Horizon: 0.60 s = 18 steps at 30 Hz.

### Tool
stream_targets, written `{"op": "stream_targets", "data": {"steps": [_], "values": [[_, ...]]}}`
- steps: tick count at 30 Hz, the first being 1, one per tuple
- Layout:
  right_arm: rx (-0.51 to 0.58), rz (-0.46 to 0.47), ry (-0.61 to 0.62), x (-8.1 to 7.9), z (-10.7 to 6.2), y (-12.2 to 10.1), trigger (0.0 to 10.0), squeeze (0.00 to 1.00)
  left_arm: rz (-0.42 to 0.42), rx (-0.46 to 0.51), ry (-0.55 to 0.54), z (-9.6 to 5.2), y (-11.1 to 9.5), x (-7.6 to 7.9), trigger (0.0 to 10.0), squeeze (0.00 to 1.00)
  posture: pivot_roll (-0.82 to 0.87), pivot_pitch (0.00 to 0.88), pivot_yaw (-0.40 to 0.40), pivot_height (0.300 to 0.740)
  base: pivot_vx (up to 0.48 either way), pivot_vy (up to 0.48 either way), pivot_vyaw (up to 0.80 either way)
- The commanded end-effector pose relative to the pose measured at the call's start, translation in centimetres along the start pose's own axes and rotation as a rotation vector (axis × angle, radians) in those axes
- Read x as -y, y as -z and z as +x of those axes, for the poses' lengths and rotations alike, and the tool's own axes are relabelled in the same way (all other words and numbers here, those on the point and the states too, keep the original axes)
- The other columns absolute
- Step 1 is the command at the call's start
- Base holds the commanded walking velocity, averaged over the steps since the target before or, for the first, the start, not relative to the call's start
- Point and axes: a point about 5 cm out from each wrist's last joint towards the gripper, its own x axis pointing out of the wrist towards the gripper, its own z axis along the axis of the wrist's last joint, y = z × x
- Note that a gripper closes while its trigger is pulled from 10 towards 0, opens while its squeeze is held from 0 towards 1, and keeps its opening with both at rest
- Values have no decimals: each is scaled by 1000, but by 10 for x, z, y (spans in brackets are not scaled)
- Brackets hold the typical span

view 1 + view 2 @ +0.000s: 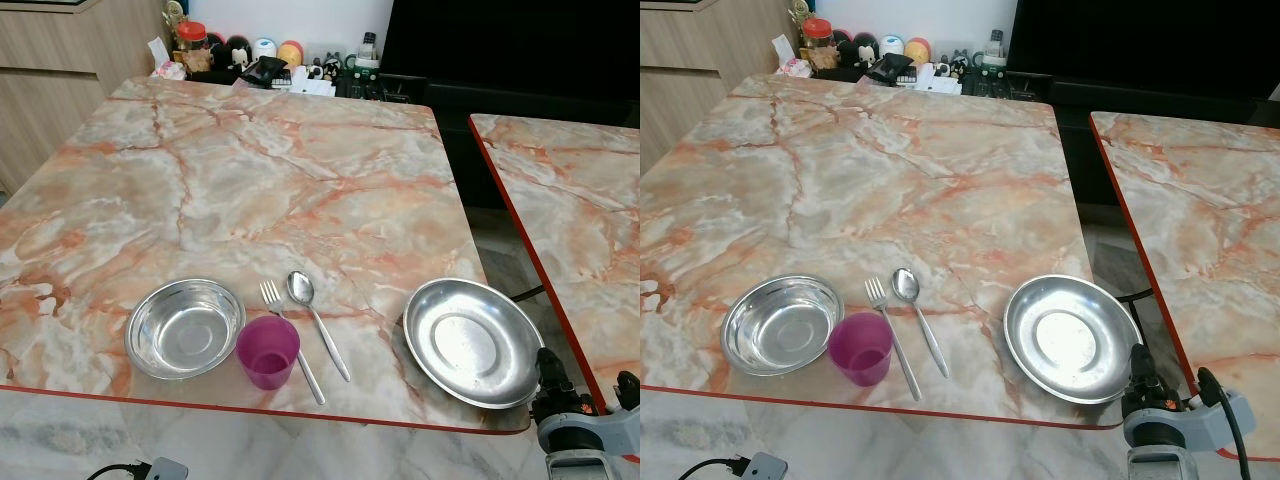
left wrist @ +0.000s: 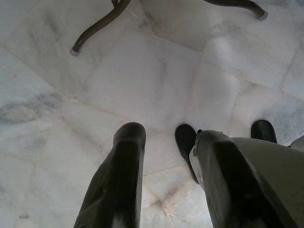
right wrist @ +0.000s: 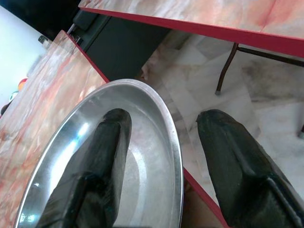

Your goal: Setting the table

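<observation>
Now, down at the near edge of the marble-patterned desk [image 1: 250, 170], the place setting is laid out in a row. On the robot's left sits a steel bowl [image 1: 185, 327], and just beside it, touching or nearly touching its rim, stands a purple cup [image 1: 268, 351], upright and close to the red edge of the desk. A fork [image 1: 290, 340] runs alongside the cup, tines pointing away from the robot, and a spoon [image 1: 316, 322] lies just beside the fork, bowl end also pointing away.

Over on the right, well apart from the cutlery, a steel plate [image 1: 472, 343] rests at the near right corner of the desk, its rim reaching out to the very edge. And there's the right pincer [image 3: 156, 166], right at that rim: fingers spread apart, one black finger [image 3: 90, 175] over the inside of the plate, the other outside it above the floor, straddling the rim without clamping it.

The left pincer [image 2: 164, 175] hangs low, fingers parted and holding nothing, pointing at the pale marble floor [image 2: 142, 80].

A second desk [image 1: 570, 200] with the same pattern stands to the right across a gap, and a clutter of small items [image 1: 265, 60] lines the far edge.
</observation>
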Motion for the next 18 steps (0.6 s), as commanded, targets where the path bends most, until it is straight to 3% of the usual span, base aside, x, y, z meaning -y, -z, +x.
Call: {"op": "stream_targets", "data": {"steps": [1,18], "values": [[-1,10,37,7,-1,-5,10000,0,14,-36,13,-4,10,3,10000,0,85,150,-85,740,0,0,0],[-71,-61,71,11,7,-6,10000,0,19,-35,14,-4,11,4,10000,0,85,155,-86,740,0,0,0]]}}
